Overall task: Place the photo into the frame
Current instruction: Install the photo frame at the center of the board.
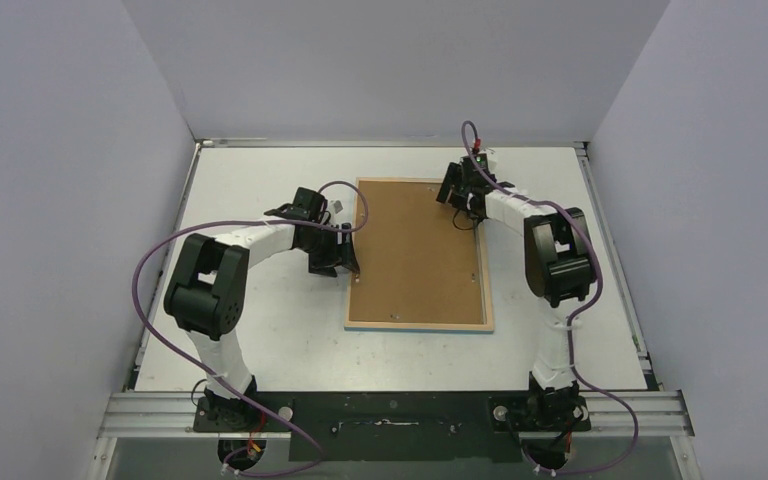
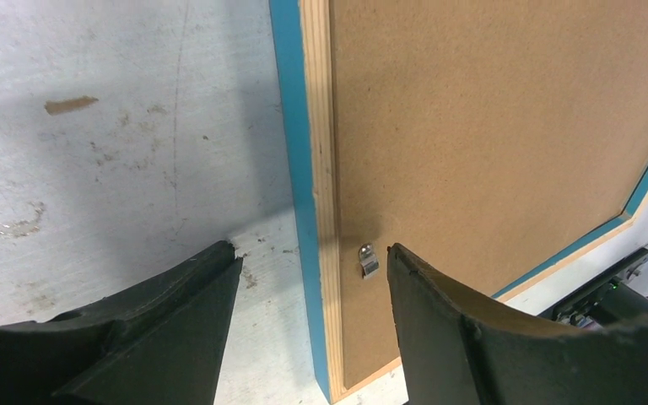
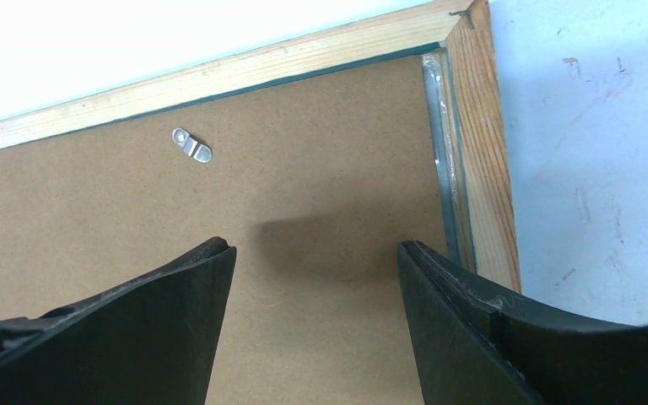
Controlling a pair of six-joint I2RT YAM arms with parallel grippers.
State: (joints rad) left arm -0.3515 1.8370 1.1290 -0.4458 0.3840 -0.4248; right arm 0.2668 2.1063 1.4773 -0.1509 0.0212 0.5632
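Note:
The frame (image 1: 418, 326) lies face down in the middle of the table, its light wood back up and its blue side (image 2: 291, 126) showing. A plain brown backing board (image 1: 420, 250) fills it. The photo is out of view. My left gripper (image 1: 345, 262) is open at the frame's left edge; in the left wrist view the gripper (image 2: 312, 251) straddles that edge, one finger over the table and the other over the board by a small metal clip (image 2: 369, 260). My right gripper (image 1: 463, 210) is open over the far right corner, above the board (image 3: 304, 169) and inside the wooden rim (image 3: 481, 152).
A second metal clip (image 3: 191, 145) sits on the board near the frame's far edge. The white table (image 1: 260, 340) is walled at the left, the back and the right. A brown smudge (image 2: 72, 105) marks the tabletop left of the frame.

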